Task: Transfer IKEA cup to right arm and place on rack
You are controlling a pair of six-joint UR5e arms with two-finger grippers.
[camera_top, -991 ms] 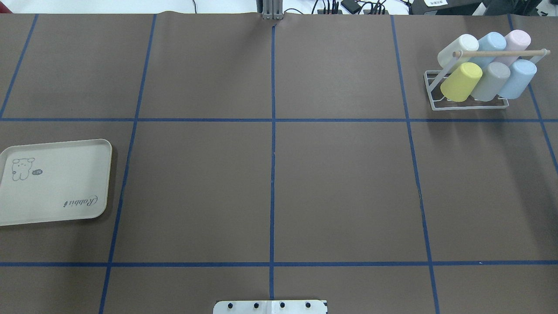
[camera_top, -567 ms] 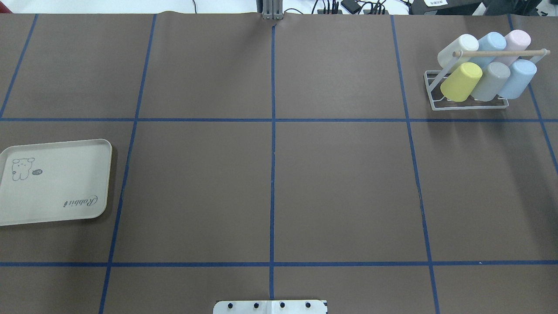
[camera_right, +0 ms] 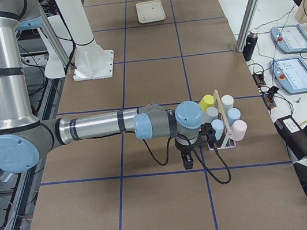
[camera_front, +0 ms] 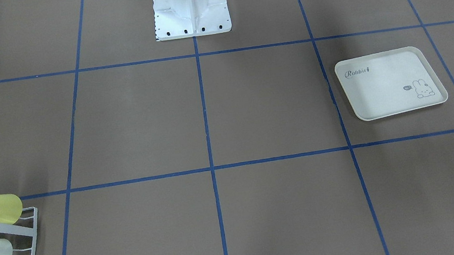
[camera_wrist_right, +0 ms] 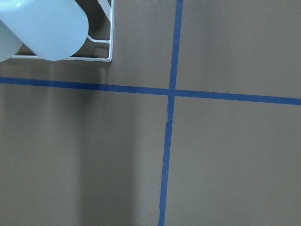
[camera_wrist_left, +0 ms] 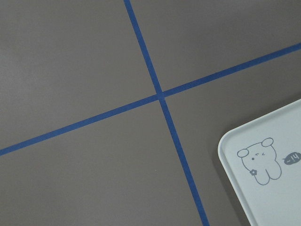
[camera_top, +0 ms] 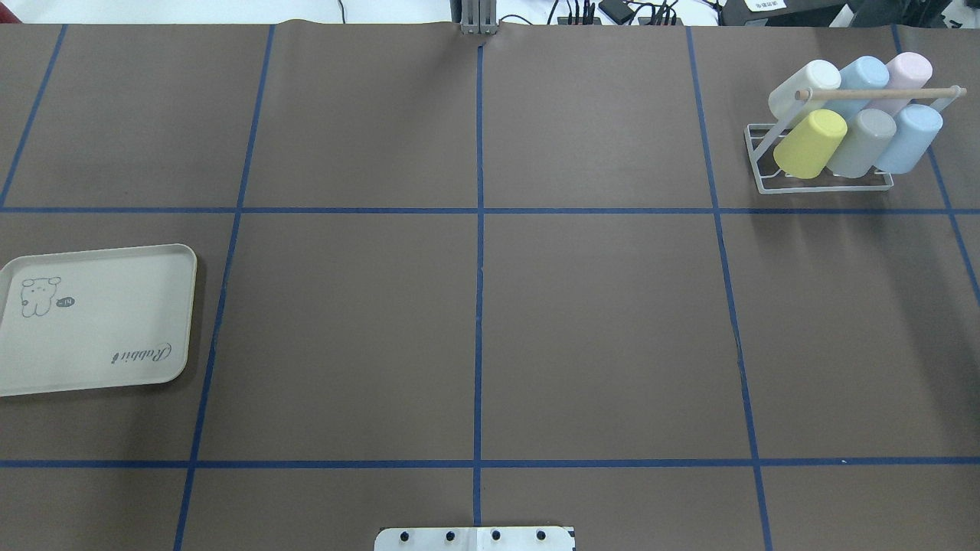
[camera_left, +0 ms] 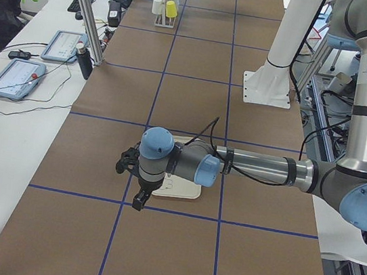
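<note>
Brown gridded tabletop [camera_top: 597,321]. Rack [camera_top: 842,93] far R, six cups [camera_top: 809,143] on it. L tool [camera_left: 138,202] near tray [camera_top: 99,337] corner, R tool [camera_right: 188,164] beside rack. Spread or pressed: can't tell.

A robotics laboratory: a long table [camera_top: 597,306] covered in brown paper and marked off with a blue tape grid [camera_top: 479,306], a white pedestal [camera_front: 190,6] bolted to its edge. The silver-grey, blue-jointed left arm [camera_left: 261,167] and right arm [camera_right: 97,127] reach out over it. Alongside, a white bench [camera_left: 7,126] holds touchscreen teach pendants [camera_left: 15,78] and loose cables, between aluminium frame posts [camera_left: 84,10].
</note>
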